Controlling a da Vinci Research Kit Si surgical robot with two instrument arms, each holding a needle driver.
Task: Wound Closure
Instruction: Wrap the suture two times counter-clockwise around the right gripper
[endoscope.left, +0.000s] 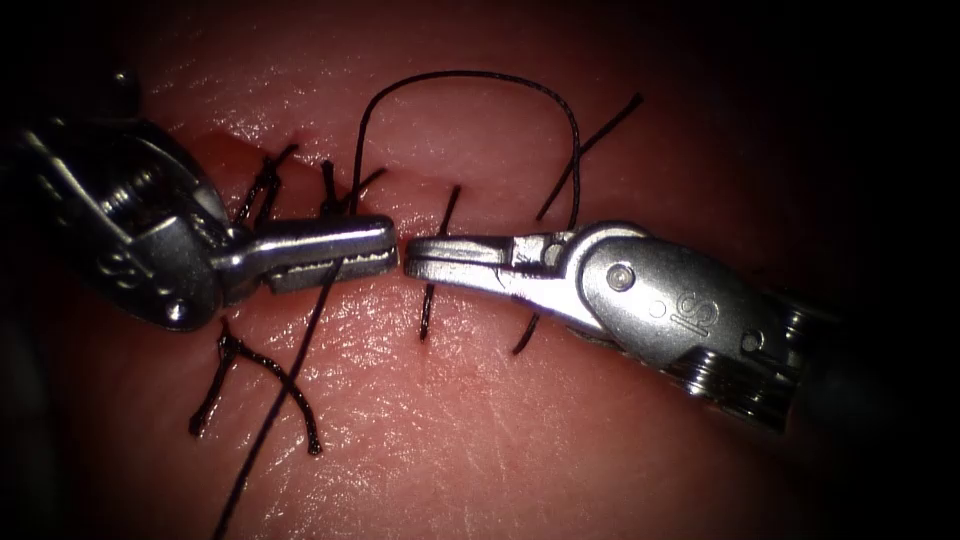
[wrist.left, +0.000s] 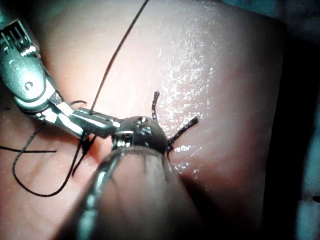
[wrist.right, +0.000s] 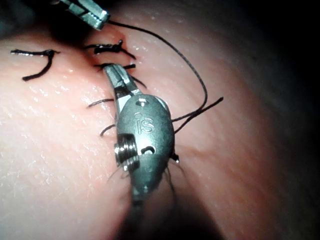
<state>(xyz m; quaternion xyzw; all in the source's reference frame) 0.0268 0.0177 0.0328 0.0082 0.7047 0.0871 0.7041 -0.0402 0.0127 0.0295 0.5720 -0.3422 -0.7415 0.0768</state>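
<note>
Thread (endoscope.left: 300, 350) ran steeply up from low on the tissue (endoscope.left: 500, 440), passed through the left tool (endoscope.left: 385, 245) and its closed jaws, then looped over to the right tool (endoscope.left: 410, 260), jaws closed, empty, tip-to-tip, no needle seen.

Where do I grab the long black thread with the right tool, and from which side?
Probably the long black thread along its straight run lower left, past the cut ends: there it lies alone on the tissue. The left tool is shut on it; bring the right tool, holding nothing, across it from the right.
</note>
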